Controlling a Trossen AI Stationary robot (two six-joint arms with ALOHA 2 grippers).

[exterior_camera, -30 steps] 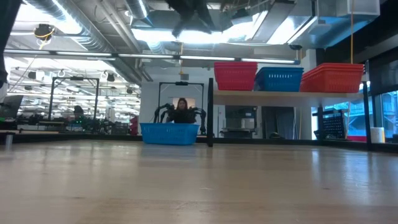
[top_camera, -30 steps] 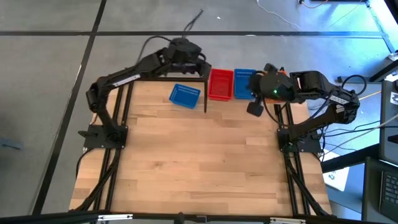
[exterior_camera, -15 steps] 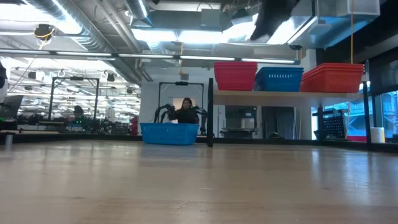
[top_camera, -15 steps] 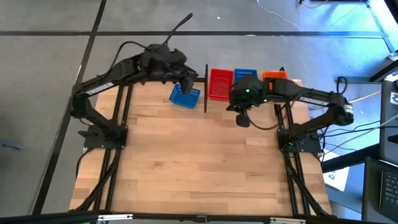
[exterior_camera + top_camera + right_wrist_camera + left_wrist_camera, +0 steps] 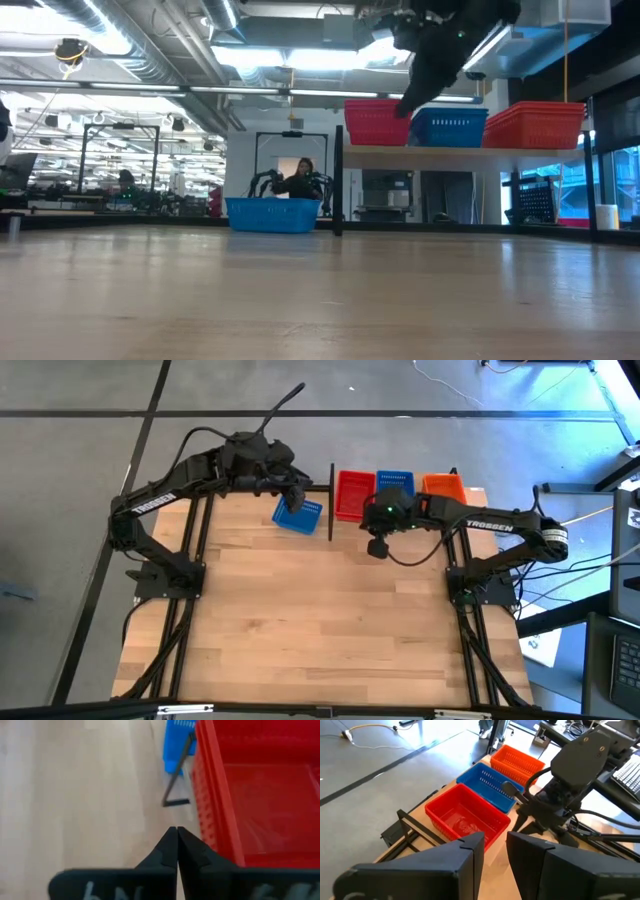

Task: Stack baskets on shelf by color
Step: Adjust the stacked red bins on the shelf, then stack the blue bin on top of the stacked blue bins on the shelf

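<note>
On the tabletop (image 5: 320,620), nearest the far edge, one blue basket (image 5: 297,514) sits alone to the left of the shelf's black post (image 5: 331,500). Seen from above, its long axis runs roughly across the table but is skewed, the right end turned slightly toward the front. In the low view the same basket (image 5: 272,214) stands upright on the wood, open side up, just left of the post.

Left gripper (image 5: 297,495) hangs directly over the far part of that basket; it does not touch it. Its wrist view shows the two fingers (image 5: 462,857) parted by a narrow gap with nothing between them.

Right gripper (image 5: 377,546) hovers just in front of the shelf (image 5: 460,152), near the red basket's front edge. Its fingers (image 5: 172,850) are pressed together, tips meeting, empty.

Farther back, on the raised shelf, three stacks stand side by side with long axes running front to back: red basket (image 5: 354,494) at left, a second blue basket (image 5: 394,490) in the middle, partly covered by the right arm, and an orange basket (image 5: 443,486) at right. The left wrist view confirms this order, red (image 5: 465,817) nearest, then blue (image 5: 487,782), then orange (image 5: 517,762). All sit upright, open side up; the number in each stack cannot be told.
</note>
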